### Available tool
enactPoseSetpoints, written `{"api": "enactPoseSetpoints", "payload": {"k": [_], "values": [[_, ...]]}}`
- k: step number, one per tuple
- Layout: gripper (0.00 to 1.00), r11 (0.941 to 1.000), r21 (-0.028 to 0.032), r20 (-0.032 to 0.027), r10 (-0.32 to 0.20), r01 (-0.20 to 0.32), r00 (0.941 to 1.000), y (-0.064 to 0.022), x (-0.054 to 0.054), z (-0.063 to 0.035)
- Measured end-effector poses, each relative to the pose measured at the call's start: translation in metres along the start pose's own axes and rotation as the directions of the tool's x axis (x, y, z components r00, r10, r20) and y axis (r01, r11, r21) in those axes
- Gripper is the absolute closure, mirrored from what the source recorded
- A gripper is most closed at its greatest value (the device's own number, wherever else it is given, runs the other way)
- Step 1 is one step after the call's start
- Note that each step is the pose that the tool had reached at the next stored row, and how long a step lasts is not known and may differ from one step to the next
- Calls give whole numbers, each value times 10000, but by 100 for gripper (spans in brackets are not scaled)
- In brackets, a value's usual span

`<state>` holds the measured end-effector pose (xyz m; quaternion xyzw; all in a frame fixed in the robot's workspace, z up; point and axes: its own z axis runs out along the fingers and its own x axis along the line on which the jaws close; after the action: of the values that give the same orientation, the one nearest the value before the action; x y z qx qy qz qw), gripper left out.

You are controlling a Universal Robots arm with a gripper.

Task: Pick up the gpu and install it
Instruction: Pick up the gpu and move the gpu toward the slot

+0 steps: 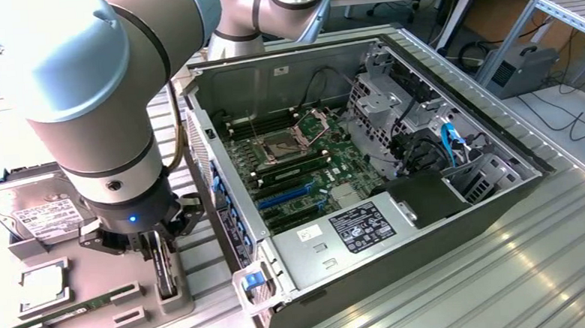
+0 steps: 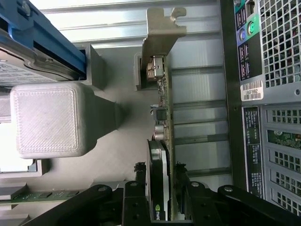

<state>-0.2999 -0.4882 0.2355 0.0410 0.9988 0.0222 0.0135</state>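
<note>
The jaws pinch the gpu (image 2: 164, 122) across its flat faces; it stands on edge, long axis parallel to the case (image 1: 429, 277) wall just beside it.

gpu (image 2: 160, 181): a small green emblem is printed on its black cover; no letters can be read
white sticker (image 2: 251, 92) on the computer case (image 2: 282, 52): a barcode and a short code are printed, too small to be read surely
power supply label (image 1: 361, 228): dense print, unreadable
hard drive label (image 1: 43, 216): barcodes and print, unreadable
</note>
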Motion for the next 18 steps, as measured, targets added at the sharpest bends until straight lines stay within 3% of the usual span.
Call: {"api": "enactPoseSetpoints", "payload": {"k": [18], "values": [[62,10000,0,6,0,0,10000,10,17,-40]]}}
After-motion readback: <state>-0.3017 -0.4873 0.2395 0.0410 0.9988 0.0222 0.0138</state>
